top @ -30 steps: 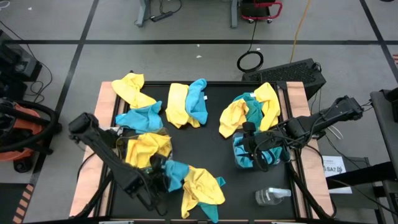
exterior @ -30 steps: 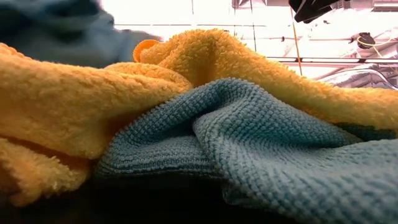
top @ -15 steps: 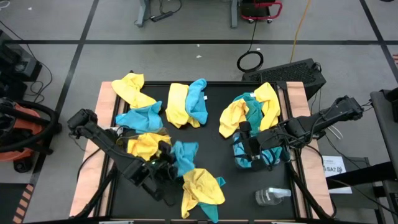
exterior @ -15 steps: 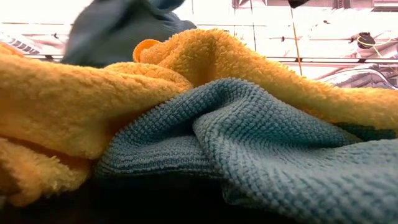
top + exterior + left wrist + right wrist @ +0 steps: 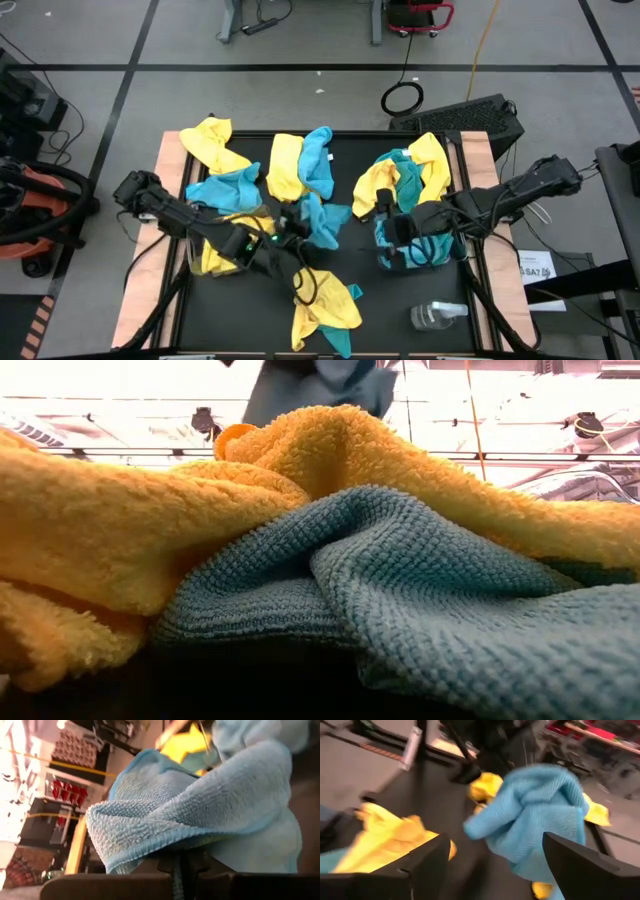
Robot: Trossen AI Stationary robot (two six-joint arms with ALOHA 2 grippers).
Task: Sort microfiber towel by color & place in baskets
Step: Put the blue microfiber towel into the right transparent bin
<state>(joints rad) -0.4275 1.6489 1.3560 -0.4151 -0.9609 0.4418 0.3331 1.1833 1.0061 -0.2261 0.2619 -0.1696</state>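
My left gripper [image 5: 298, 234] is shut on a turquoise towel [image 5: 322, 218] held above the middle of the black table; the towel also shows in the left wrist view [image 5: 200, 805], at the top of the low view [image 5: 320, 385] and in the right wrist view [image 5: 535, 815]. My right gripper [image 5: 388, 218] is open and empty [image 5: 495, 855], just right of that towel, beside the right clear basket [image 5: 415, 252], which holds turquoise towels. The left clear basket [image 5: 222, 245] holds yellow towels. Other yellow and turquoise towels lie in heaps on the table. My left gripper pinches a bunched fold of the turquoise towel [image 5: 176, 851] between its two fingers, coming from the table's left. The towel is lifted clear of the table and bulges out past the fingers, with loose cloth hanging beside them.
Mixed heaps lie at the far left [image 5: 213, 145], left [image 5: 225, 186], far middle [image 5: 300, 165], far right [image 5: 405, 172] and near middle [image 5: 325, 308]; that near heap fills the low view [image 5: 300, 560]. A clear bottle [image 5: 437, 316] lies at the near right.
My left gripper has gone up and toward the table's right and far side, carrying the turquoise towel off the near heap and lifting it clear; the yellow towel of that heap has stayed on the table.
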